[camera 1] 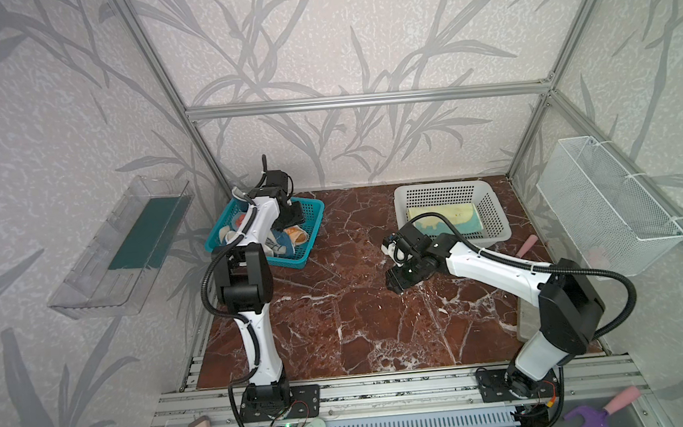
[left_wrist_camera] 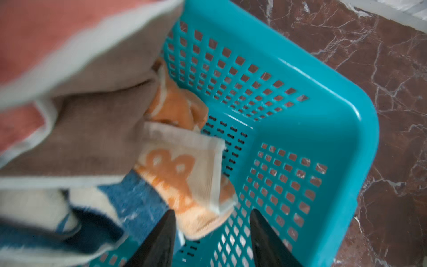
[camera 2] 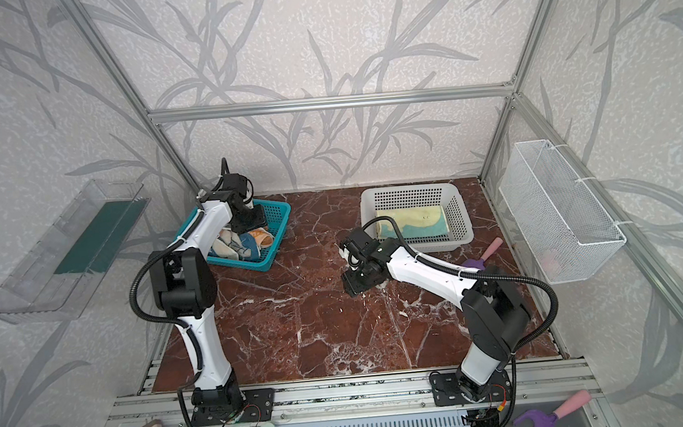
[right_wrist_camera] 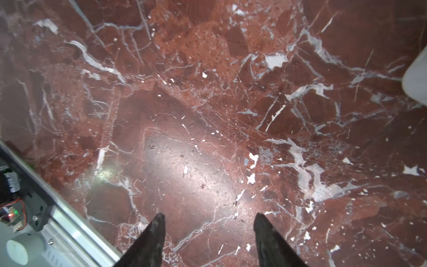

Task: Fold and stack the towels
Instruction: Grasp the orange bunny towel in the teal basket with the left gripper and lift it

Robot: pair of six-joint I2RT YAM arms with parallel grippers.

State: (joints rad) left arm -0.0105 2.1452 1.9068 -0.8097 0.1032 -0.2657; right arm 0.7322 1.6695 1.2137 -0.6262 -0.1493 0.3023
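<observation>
left hand (left_wrist_camera: 212, 213) (jaws apart) over crumpled towels (left_wrist_camera: 180, 173).

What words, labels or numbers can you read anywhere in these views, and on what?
None can be read.
The cream towel in the teal basket: orange print, a figure, not letters.
The blue-and-cream towel: print too blurred to read.
The yellow-and-blue towel in the white basket: too small to tell.

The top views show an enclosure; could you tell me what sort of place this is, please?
Likely a robot test cell dressed as a home: aluminium frame, leaf-print wallpaper, and left arm and right arm bolted beside a marble-look tabletop.
</observation>
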